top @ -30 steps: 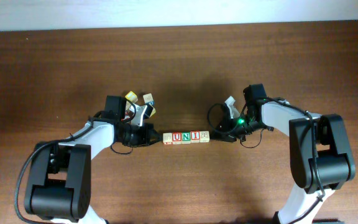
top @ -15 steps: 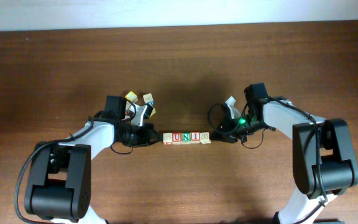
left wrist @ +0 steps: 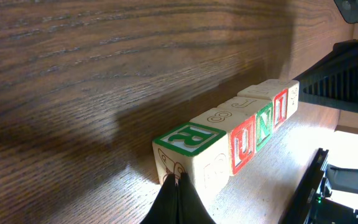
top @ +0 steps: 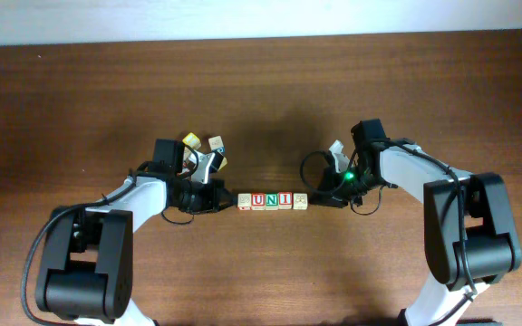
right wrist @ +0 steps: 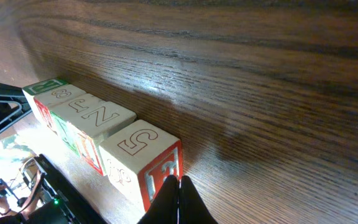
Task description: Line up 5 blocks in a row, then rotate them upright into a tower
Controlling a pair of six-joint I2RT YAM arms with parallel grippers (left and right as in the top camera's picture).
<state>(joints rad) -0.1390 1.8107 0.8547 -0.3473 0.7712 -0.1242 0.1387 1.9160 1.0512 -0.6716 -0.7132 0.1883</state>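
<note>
Five blocks lie in a straight row at the table's middle: a pale one (top: 245, 200), the red "U" (top: 257, 199), the green "N" (top: 271, 199), the red "I" (top: 285, 199) and another pale one (top: 299, 200). My left gripper (top: 234, 201) is shut, its tip against the row's left end. In the left wrist view its tip (left wrist: 179, 182) meets the end block with a green "R" on top (left wrist: 188, 138). My right gripper (top: 313, 199) is shut at the right end. Its tip (right wrist: 179, 182) touches the red face of the block topped "5" (right wrist: 143, 146).
Behind the left arm sit a yellow-faced cube (top: 190, 140) and two more loose cubes (top: 216, 143), (top: 220, 162). A small white piece (top: 335, 148) is part of the right gripper. Dark wooden table (top: 261, 91) extends all round, with a pale wall edge at the back.
The right arm has shifted slightly to the left near its wrist. The row of blocks and the left arm stay where they were.
</note>
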